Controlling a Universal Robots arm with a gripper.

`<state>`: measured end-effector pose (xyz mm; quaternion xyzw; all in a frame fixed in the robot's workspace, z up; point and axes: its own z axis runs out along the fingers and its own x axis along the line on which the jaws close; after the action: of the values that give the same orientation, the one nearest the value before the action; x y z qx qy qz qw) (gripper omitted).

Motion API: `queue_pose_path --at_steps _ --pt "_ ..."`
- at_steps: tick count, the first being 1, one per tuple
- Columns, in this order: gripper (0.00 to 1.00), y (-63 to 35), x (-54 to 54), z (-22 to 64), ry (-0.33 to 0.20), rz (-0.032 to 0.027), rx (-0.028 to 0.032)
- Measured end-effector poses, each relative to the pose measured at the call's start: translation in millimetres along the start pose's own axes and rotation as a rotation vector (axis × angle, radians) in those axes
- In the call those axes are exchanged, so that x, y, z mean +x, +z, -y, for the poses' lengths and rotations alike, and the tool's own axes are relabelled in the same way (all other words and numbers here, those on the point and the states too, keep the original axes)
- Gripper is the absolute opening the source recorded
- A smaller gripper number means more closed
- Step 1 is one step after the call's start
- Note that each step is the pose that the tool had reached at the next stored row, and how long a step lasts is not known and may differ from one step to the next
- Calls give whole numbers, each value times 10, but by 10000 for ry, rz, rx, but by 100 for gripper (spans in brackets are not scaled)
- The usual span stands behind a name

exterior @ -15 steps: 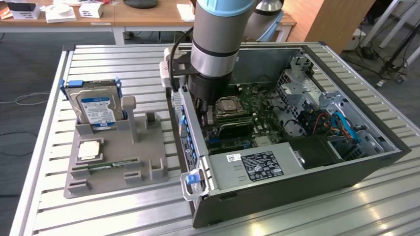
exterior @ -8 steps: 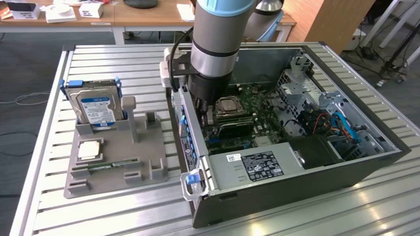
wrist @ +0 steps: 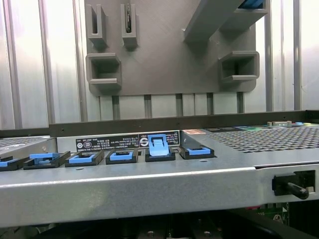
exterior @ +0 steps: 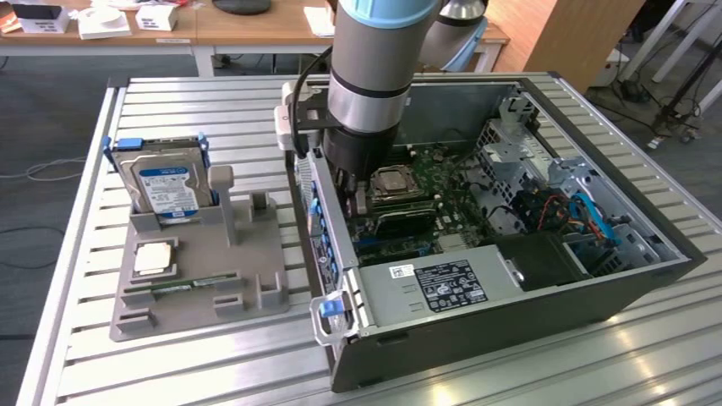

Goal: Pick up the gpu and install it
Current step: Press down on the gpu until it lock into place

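My gripper (exterior: pixel 355 196) reaches down from the arm into the open computer case (exterior: pixel 631 279). It is low over the motherboard (exterior: pixel 451 211), close to the case's wall on the exterior view's left and beside the processor socket (exterior: pixel 395 181). It is shut. The gpu is hidden; I cannot tell from these frames whether it sits under the gripper. The wrist view looks across the case's metal wall (wrist: pixel 149 186) with its row of blue slot clips (wrist: pixel 158 147), one of them raised.
A grey parts holder (exterior: pixel 270 254) stands on the slatted table (exterior: pixel 68 279) at the exterior view's left. It carries a hard drive with blue rails (exterior: pixel 164 186), a square chip (exterior: pixel 152 258) and a green memory stick (exterior: pixel 181 288). The power supply (exterior: pixel 445 283) fills the case's near end.
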<state>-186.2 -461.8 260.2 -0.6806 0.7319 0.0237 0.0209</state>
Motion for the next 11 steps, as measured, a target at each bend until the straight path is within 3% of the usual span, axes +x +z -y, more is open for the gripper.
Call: queue_pose_path --at_steps 11 --pt "11 -22 -4 1 1 27 9"
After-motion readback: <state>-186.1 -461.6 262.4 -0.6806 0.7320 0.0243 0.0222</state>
